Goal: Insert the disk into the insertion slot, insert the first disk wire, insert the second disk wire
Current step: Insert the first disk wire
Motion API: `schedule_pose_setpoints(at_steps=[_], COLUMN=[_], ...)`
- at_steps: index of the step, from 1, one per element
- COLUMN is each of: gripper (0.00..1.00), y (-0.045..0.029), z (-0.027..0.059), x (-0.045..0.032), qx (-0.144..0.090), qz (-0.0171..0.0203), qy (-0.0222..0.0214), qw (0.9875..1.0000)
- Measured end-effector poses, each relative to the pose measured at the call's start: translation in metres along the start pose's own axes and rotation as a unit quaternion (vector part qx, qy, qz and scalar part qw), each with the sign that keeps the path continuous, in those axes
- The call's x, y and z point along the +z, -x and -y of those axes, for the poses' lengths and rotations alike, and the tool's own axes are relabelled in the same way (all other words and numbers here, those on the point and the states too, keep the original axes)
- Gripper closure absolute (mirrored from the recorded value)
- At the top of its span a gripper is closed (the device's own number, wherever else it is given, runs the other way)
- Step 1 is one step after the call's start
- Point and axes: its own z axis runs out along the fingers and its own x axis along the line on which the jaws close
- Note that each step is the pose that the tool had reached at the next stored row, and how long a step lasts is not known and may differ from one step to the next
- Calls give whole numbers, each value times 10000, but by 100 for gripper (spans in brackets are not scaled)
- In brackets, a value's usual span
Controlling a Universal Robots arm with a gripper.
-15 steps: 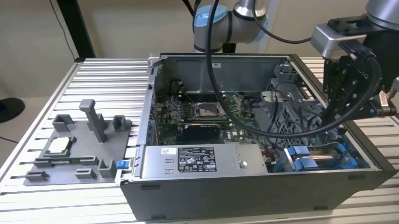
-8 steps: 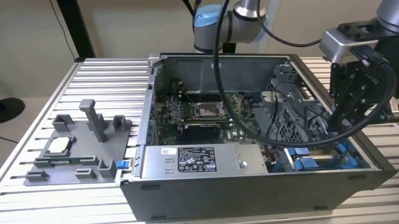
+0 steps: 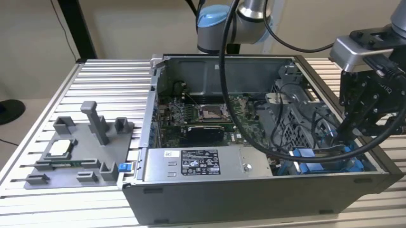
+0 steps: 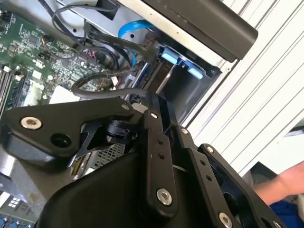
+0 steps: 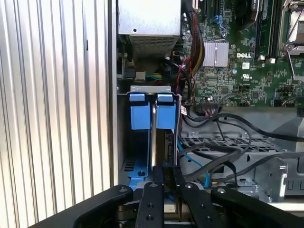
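The disk (image 5: pixel 165 113) is seen end-on in the first wrist view: two bright blue carrier tabs side by side, a thin silver strip running down between them, and a small grey metal lip above. It stands on edge in the insertion slot (image 5: pixel 124 147), the dark grey bay against the wall of the computer case (image 3: pixel 254 199), just beside the slatted worktop (image 3: pixel 108 76). A blue fitting with small holes lies on the bay's floor. The end effector (image 5: pixel 165 167) reaches into this bay, in line with the silver strip and near the blue tabs. Whether it touches the disk's edge cannot be told, but it is closed. In the exterior view the bay is at the case's near corner on the exterior view's right, with the arm (image 3: pixel 374 90) hanging over it and thick black cables (image 3: pixel 254 137) looping past. Black wires (image 5: pixel 223 156) and a thin blue cable (image 5: pixel 192 159) lie loose by the perforated cage (image 5: pixel 228 140) beside the bay; whether any is plugged into the disk cannot be seen. A grey labelled power supply box (image 3: pixel 197 164) sits along the case's front, with the green motherboard (image 3: pixel 209 114) behind it. A grey parts fixture (image 3: pixel 76 152) rests on the worktop at the exterior view's left. A person's hand (image 4: pixel 285 183) shows beyond the case in the second wrist view.
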Motion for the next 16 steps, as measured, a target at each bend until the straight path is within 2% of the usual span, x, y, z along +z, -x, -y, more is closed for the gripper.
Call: schedule_pose_setpoints(at_steps=[3,16], gripper=[100,100], y=[-37,-48], z=[0,1], x=[5,7], qx=[0,0], qz=[0,0], qy=[0,0], qw=[10000,10000])
